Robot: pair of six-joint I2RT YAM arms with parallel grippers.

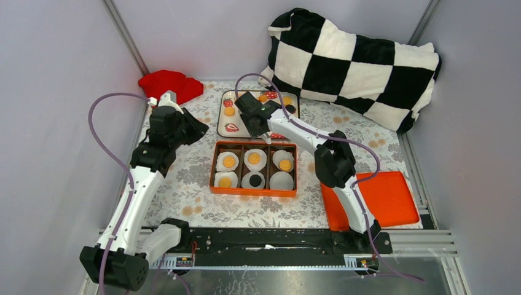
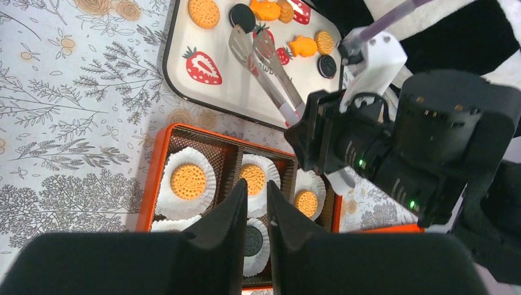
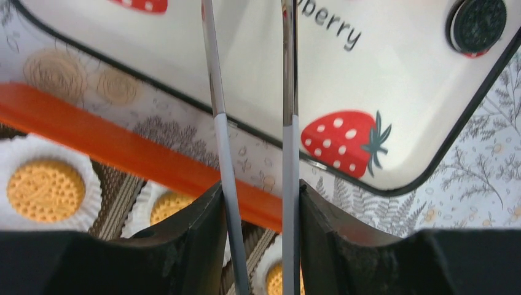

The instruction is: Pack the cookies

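Observation:
An orange box [image 1: 213,167] holds six white paper cups; four hold orange-yellow cookies [image 1: 228,161], one holds a black cookie [image 1: 253,180], and the front right cup [image 1: 281,180] is empty. Behind it, a white strawberry-print tray [image 1: 222,123] carries loose cookies: round orange [image 2: 203,12], black [image 2: 242,16] and fish-shaped [image 2: 302,46]. My right gripper [image 1: 258,125] is partly open around the handles of metal tongs [image 2: 270,70]. The tongs' arms [image 3: 289,153] stand apart, with their empty tips over the tray near the black cookie. My left gripper [image 2: 257,190] hovers to the left of the box, shut and empty.
A black-and-white checkered pillow [image 1: 353,61] lies at the back right. A red cloth [image 1: 169,83] lies at the back left. An orange lid [image 1: 387,200] lies at the right, beside the right arm. Grey walls close in the table.

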